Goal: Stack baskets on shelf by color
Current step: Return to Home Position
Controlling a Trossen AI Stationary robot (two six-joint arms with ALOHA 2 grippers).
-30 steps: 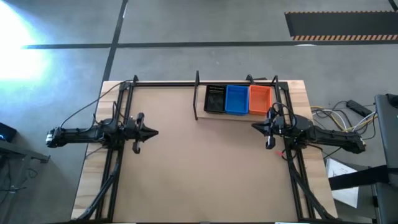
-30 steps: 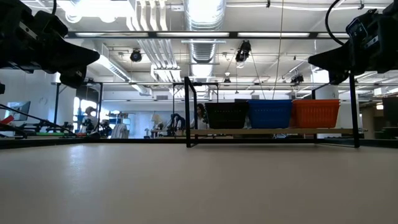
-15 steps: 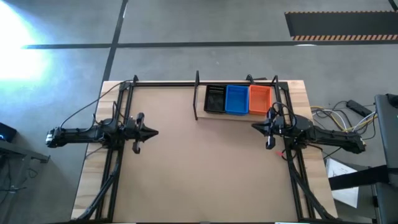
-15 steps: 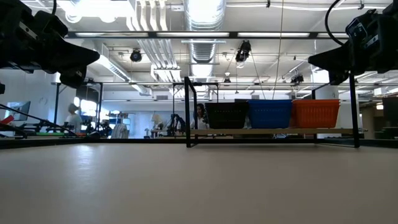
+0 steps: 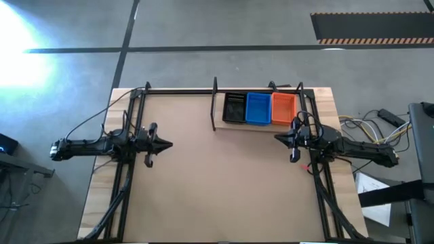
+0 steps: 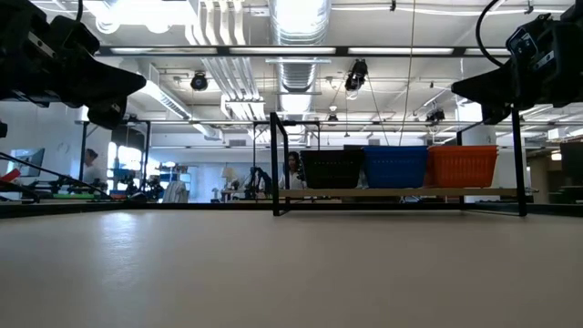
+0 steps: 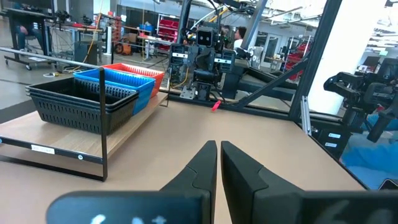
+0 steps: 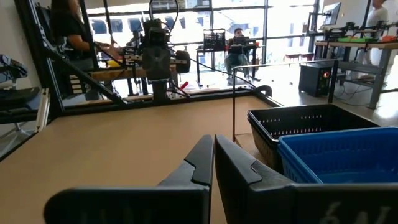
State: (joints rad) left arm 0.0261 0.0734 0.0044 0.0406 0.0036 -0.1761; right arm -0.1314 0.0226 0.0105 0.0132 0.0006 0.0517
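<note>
Three basket stacks stand side by side on the shelf [image 5: 218,126] at the table's far edge: black [image 5: 234,108], blue [image 5: 258,108] and orange [image 5: 283,108], bottoms on its wooden board [image 6: 401,193]. The low view shows them as black [image 6: 332,169], blue [image 6: 395,167] and orange [image 6: 463,166]. My left gripper [image 5: 169,144] hovers shut at the table's left side, pointing right [image 7: 219,152]. My right gripper [image 5: 277,137] hovers shut near the shelf's right end, pointing left [image 8: 214,149]. Neither holds anything.
Black arm frames stand along the table's left [image 5: 132,122] and right [image 5: 319,169] sides. The brown tabletop [image 5: 224,183] stretches between the arms and toward the near edge. People and workbenches show in the room beyond the table.
</note>
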